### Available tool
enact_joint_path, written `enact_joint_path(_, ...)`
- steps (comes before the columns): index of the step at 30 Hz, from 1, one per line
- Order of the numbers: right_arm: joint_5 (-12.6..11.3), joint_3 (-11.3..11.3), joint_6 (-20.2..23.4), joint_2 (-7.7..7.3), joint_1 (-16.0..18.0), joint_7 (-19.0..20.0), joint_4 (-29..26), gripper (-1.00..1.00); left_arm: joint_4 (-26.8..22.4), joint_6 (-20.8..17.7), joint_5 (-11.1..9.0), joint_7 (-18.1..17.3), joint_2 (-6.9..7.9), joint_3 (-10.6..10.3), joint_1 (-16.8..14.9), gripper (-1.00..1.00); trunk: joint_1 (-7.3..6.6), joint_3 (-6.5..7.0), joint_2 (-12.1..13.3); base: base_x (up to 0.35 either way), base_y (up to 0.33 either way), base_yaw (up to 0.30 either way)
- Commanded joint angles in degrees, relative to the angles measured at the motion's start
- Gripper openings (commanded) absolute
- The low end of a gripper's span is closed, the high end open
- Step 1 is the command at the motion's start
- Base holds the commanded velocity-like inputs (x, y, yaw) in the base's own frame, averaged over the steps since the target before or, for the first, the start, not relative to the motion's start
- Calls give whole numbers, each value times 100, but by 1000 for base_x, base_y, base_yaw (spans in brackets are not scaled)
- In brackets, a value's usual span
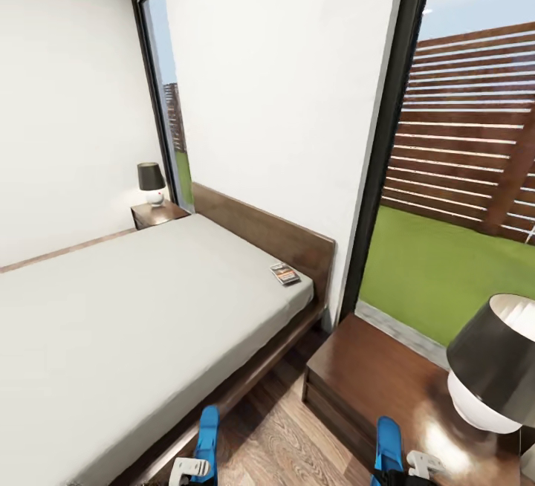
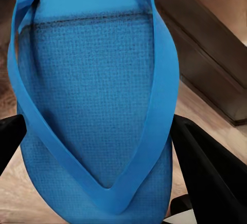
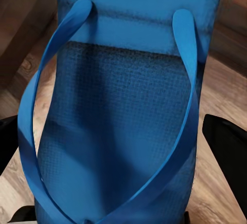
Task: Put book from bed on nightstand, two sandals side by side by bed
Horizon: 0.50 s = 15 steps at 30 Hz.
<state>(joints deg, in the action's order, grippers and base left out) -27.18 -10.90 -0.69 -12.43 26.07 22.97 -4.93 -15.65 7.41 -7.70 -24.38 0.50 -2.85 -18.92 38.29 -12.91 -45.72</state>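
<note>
My left gripper (image 2: 103, 147) clamps one sandal (image 1: 207, 438), my right gripper (image 3: 113, 157) the other sandal (image 1: 387, 447). The book (image 1: 284, 274) lies at twelve o'clock on the bed (image 1: 148, 308). Uneven release could leave them askew.

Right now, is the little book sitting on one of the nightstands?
No, the book lies on the bed, on the mattress corner near the headboard.

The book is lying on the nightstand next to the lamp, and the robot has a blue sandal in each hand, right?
Not quite. The head view shows the book lying on the bed, near the headboard corner, not on a nightstand. The rest holds: left hand and right hand each carry a blue sandal.
</note>
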Motion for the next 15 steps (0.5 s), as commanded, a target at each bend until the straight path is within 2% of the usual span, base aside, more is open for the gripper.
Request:
enact_joint_path(1,-58,-44,-8,-4,3,18,1,-100,10,12,-56,-15,3,-30,-7,-100,1,-8,-6,0,0,290)
enact_joint_path(15,-54,-44,-9,-4,3,16,1,-100,10,15,-55,-29,2,-29,-7,-100,1,-8,-6,-47,0,290)
